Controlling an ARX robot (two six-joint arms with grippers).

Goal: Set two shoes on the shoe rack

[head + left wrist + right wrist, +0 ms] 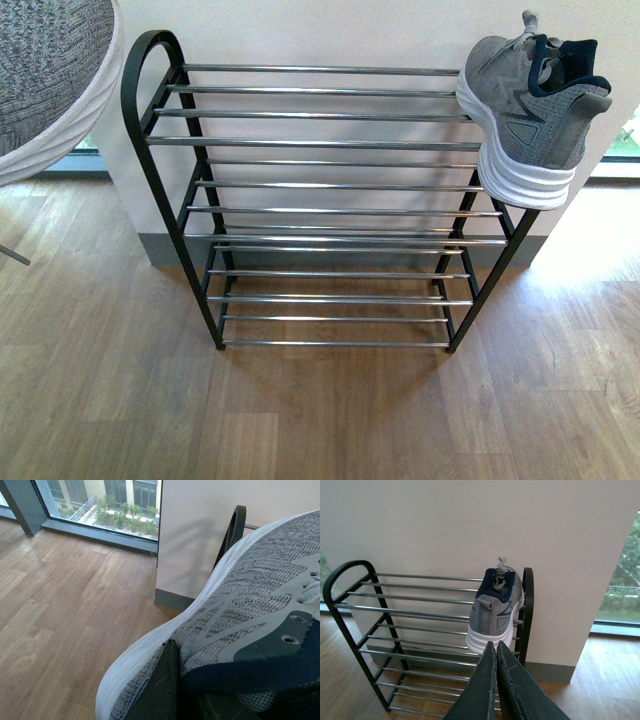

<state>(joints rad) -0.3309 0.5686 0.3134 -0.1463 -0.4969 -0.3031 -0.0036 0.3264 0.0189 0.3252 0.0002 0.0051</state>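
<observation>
wrist views alone show jaws: left gripper (176,676) pinching held sneaker (250,605), right gripper (496,652) pressed together facing racked sneaker (497,611).

I'm looking at a shoe rack (310,144) that stands on a wood-plank floor (330,420), its back close to a pale wall with a grey skirting board. It has black arched side frames and thin chrome rods running side to side in stacked tiers that slope down toward the front. One grey knit sneaker (525,120) with a navy collar sits on the top tier at the far right end. From the right wrist camera, the sneaker (496,612) is just inside the right side frame. Its white sole rests on the rods and hangs past the front rod.
</observation>
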